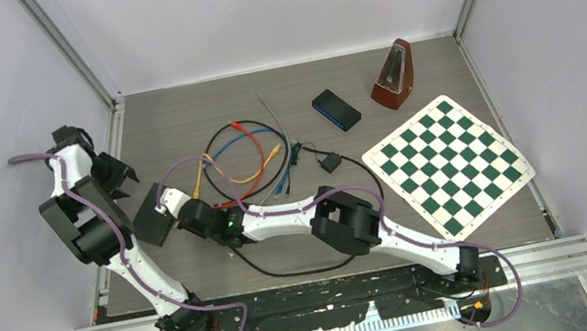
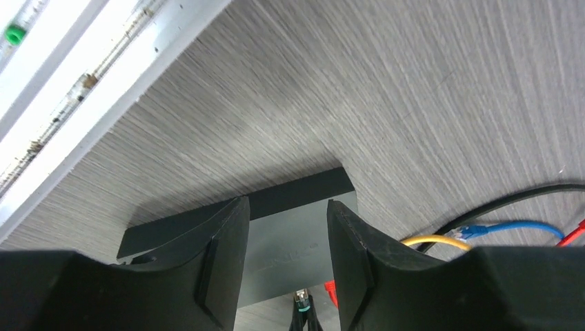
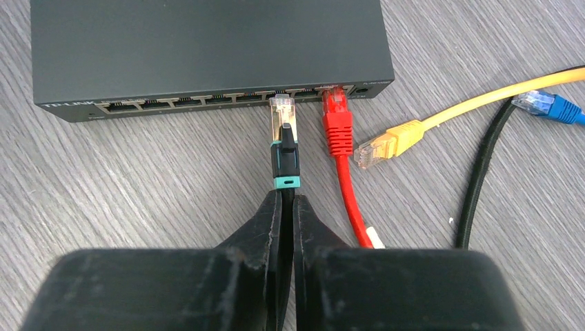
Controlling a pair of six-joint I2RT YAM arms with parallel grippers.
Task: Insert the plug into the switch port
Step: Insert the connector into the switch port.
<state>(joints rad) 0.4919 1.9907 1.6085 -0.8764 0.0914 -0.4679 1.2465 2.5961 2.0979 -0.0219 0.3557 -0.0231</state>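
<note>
Right tool (image 3: 286,203): fingers together, clamped on the tail of the plug (image 3: 283,127) just behind its teal boot. The plug sticks out straight ahead of the fingertips.
Plug position: its clear tip is at the mouth of one port, directly ahead of the right tool. I cannot tell if it is a little inside. I judge it is not seated yet.
Switch (image 3: 207,41): lies flat on the desk (image 3: 138,186) ahead of the right tool, with the port row facing it.
Left tool (image 2: 285,207): fingers apart, holding nothing. The switch shows beyond the gap and is not touched.
Neighbours: a red plug (image 3: 336,117) sits in the port just right of the tool's line. A yellow plug (image 3: 386,141) lies loose further right.
Risk, sliding: nothing holds the switch, so the push may move it away instead of seating the plug.
Risk, bending: the grip is far back, so the plug may tilt and catch on the port edge.
Risk, neighbour: a small drift to the right may hit the red plug.
</note>
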